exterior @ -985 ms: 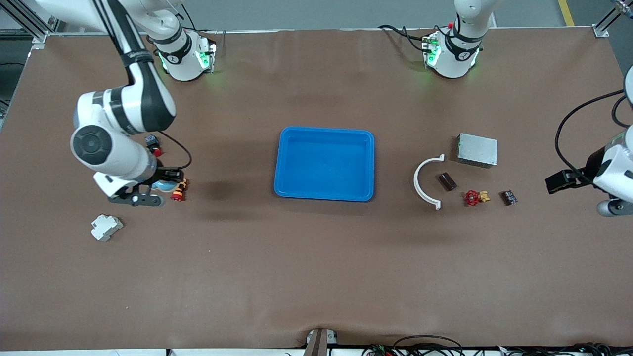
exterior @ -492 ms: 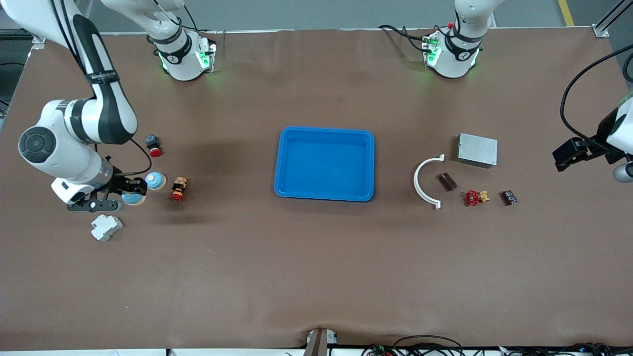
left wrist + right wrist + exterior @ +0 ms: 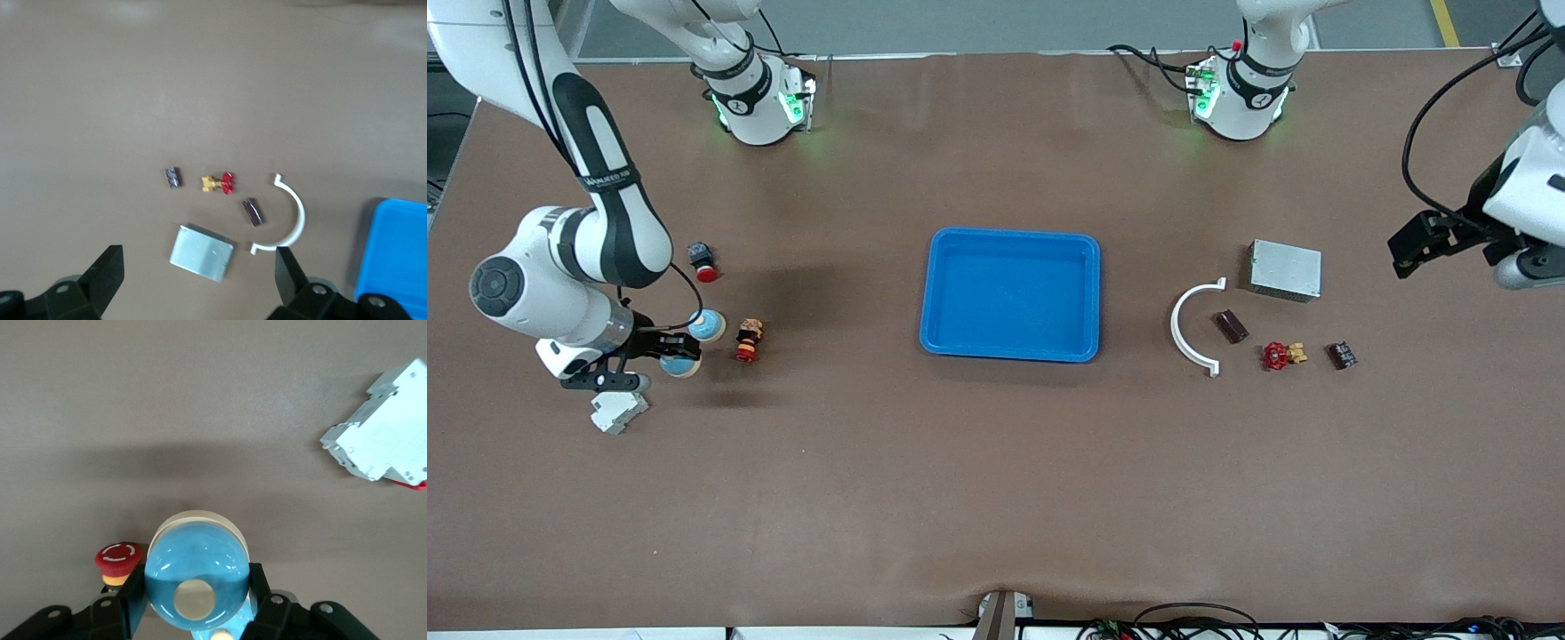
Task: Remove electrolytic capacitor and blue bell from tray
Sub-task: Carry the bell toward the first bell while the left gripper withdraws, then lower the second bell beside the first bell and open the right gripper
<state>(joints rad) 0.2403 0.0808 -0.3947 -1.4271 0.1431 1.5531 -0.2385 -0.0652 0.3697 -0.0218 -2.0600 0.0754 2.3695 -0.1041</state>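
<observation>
Gripping bell [image 3: 679, 359] | right gripper [image 3: 660, 348] clamped | left gripper [image 3: 1405, 253] spread

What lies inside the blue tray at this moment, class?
Nothing shows inside the blue tray: its whole floor is bare and uncovered. The bell hangs in the shut right gripper, over the table; the open left gripper holds nothing.

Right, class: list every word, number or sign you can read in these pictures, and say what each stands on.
No text reads clearly.
Black band on the right arm: white lettering, too small to read.
Red round push button: white circular arrow sign on its cap, no words.
White plastic circuit breaker: no readable label.
</observation>
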